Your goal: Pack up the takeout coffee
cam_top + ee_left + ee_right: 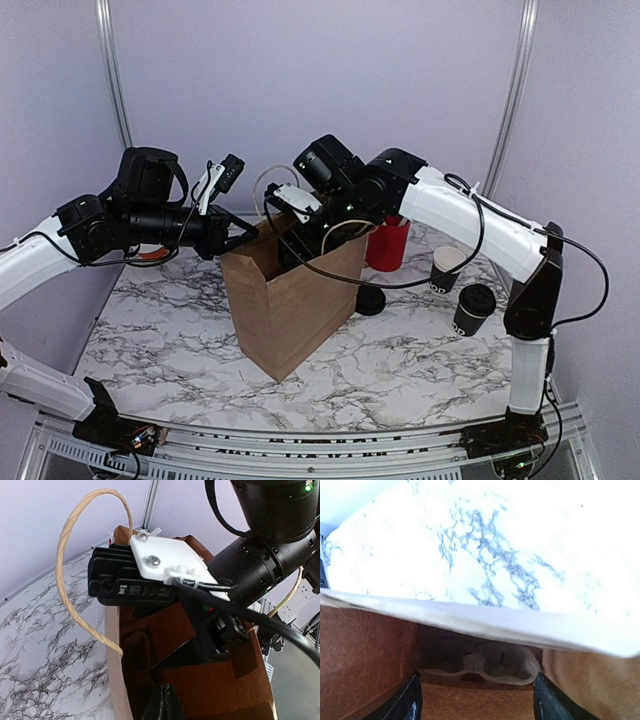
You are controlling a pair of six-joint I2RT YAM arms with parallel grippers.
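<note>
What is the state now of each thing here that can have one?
paper bag: upright, open on top
cup carrier: lying at the bag's bottom, empty
takeout coffee: upright on the table, unlidded, outside the bag
lidded black cup: upright, closed
loose lid: flat on the table
red cup: upright, partly hidden
left gripper: shut on the bag's rim
right gripper: open, empty, inside the bag
</note>
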